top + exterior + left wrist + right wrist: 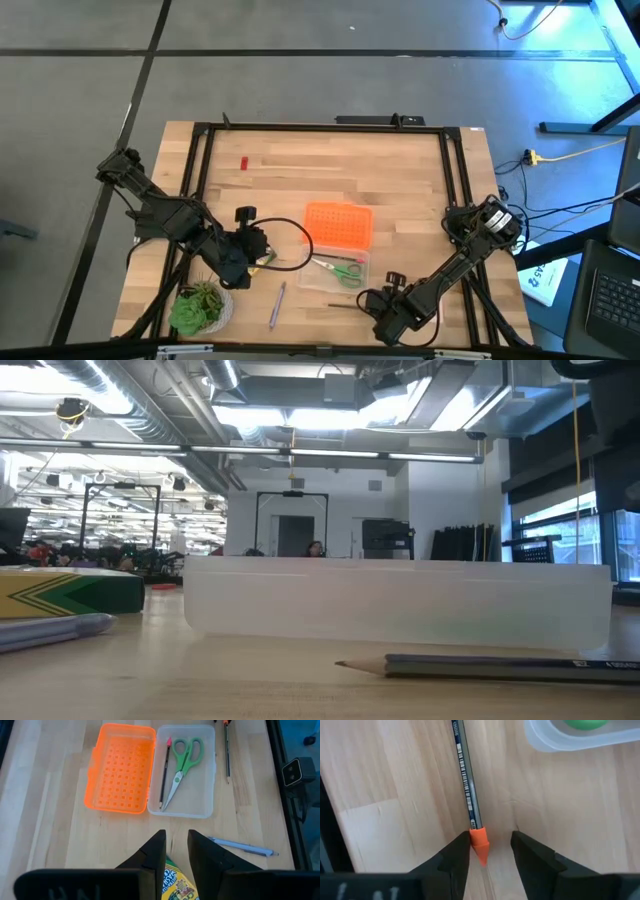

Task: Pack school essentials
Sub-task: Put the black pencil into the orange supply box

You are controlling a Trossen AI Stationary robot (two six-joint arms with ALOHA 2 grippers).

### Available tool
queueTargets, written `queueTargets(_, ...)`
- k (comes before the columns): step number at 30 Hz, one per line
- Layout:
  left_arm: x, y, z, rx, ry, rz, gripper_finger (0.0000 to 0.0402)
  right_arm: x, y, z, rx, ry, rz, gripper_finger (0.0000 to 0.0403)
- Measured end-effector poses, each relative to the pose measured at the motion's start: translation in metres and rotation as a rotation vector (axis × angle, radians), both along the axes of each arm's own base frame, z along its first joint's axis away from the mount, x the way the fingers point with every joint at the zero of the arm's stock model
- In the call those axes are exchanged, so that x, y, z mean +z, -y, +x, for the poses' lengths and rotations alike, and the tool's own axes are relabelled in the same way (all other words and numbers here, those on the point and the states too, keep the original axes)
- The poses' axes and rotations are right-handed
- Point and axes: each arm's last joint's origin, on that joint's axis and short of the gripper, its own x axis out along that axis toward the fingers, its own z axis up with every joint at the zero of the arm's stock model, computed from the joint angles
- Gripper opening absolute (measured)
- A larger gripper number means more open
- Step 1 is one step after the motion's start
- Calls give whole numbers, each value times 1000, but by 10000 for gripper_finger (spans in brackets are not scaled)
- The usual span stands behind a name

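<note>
The yellow-green crayon box [266, 258] [70, 592] lies flat on the table. My left gripper [176, 834] [255, 255] is open right over it, and the box [176, 881] shows between the fingers. One pencil [466, 780] [500, 665] lies on the table beside the case. My right gripper [490, 836] [372, 300] is open, one finger on each side of its orange eraser end [480, 840]. The green-handled scissors [182, 762] and the other pencil [164, 775] lie in the clear case [200, 805]. The pen [242, 846] and the red eraser [243, 162] lie on the wood. The pink pad is out of view. My left gripper points down at the crayon box, and its own fingers [150, 857] hide the box's edges, so I cannot tell whether it touches. My right gripper has one finger [457, 855] close beside the pencil's orange end; whether it touches, I cannot tell.
The case's orange lid [120, 767] lies open flat beside the clear base. A small potted plant [200, 305] stands near the table's near-left corner, close to my left arm. A black frame [320, 127] runs around the tabletop.
</note>
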Motion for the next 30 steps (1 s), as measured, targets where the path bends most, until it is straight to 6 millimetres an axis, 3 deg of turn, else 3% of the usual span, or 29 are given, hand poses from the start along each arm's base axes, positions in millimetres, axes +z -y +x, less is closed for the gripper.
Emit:
queueTargets(18,0,0,0,-18,-2,14,73,0,1,0,-32,1,-3,51)
queueTargets(30,0,0,0,-19,-2,15,73,0,-1,1,-30,23,8,50)
